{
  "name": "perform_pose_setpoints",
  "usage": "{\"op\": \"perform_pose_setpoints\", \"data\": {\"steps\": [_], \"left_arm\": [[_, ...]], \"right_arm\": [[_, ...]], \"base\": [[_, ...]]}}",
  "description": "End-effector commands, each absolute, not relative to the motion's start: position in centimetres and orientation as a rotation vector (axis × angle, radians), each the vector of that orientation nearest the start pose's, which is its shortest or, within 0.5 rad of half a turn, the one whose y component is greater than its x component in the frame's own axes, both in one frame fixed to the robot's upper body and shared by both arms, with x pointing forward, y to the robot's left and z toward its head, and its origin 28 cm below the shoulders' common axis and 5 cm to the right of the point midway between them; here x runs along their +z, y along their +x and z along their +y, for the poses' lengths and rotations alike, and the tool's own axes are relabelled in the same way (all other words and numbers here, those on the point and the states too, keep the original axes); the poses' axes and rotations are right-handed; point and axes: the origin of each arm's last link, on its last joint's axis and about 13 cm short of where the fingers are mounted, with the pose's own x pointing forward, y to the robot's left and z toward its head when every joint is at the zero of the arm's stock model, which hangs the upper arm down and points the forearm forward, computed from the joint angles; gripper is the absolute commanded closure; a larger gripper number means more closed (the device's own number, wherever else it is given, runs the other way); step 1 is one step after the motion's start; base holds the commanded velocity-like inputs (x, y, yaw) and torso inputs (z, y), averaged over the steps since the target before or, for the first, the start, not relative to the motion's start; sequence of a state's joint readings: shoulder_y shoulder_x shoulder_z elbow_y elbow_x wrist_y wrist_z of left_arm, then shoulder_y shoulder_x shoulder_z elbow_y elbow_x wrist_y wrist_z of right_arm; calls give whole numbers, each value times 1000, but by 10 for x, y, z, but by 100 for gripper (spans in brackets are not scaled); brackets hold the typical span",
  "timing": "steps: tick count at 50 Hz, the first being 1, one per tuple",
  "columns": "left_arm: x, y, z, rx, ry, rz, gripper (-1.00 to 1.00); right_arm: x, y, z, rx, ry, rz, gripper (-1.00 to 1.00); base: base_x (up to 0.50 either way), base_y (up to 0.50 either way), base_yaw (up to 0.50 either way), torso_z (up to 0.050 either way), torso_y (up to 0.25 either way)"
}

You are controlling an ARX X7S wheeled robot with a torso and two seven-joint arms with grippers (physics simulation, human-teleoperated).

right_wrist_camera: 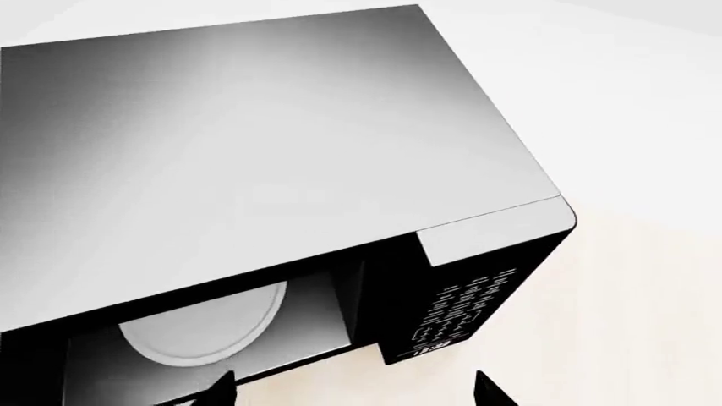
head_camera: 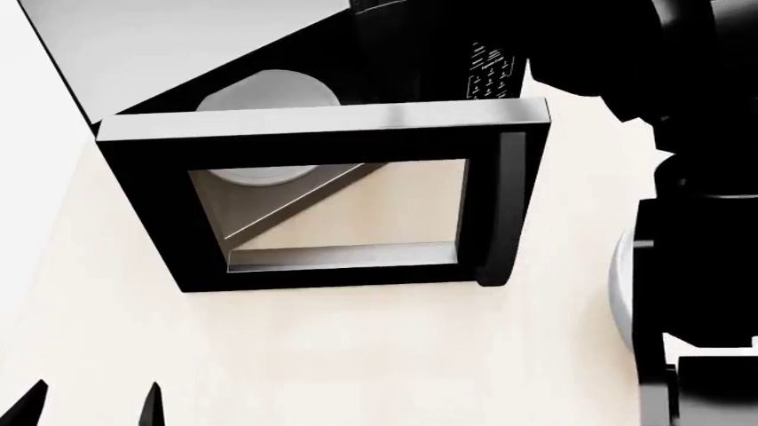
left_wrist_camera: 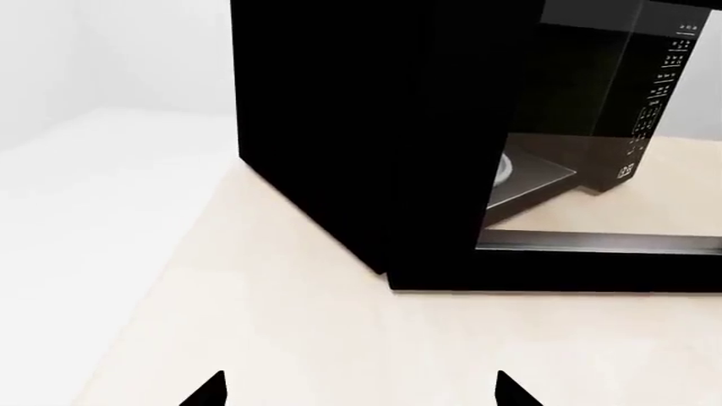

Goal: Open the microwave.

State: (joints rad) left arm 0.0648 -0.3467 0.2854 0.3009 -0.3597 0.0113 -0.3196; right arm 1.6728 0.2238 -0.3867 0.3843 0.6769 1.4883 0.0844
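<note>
The microwave is a black box with a grey top on the beige table. Its glass-windowed door stands swung open, with the vertical handle on its free edge. Inside lies the white turntable, beside the button panel. My left gripper hovers open over the table in front of the door, holding nothing. In the left wrist view the left gripper faces the microwave. My right gripper is open above the microwave's grey top, turntable and panel.
The beige table stretches in front of the door. Its left edge borders white floor. My black right arm fills the right side of the head view, close to the door handle.
</note>
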Motion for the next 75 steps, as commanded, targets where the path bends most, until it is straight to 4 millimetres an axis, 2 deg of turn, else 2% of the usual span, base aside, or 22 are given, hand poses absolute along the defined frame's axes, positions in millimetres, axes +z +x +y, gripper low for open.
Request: {"op": "perform_pose_setpoints", "data": {"steps": [1,15,40,62,75], "left_arm": [[56,187,211,-44,-90,-117,-100],[56,188,211,-41,-91,-114,-100],[56,187,211,-43,-92,-115,-100],[56,187,211,-41,-91,-115,-100],[56,187,211,-44,-91,-115,-100]], "right_arm": [[377,346,-99,288,-186,366,-100],[369,348,-102,292,-196,407,-100],[366,337,-107,284,-210,470,-100],[352,335,-110,298,-201,512,-100],[354,326,-109,305,-220,537,-100]], "base": [[0,0,0,0,0],[0,0,0,0,0],[0,0,0,0,0],[0,0,0,0,0],[0,0,0,0,0]]}}
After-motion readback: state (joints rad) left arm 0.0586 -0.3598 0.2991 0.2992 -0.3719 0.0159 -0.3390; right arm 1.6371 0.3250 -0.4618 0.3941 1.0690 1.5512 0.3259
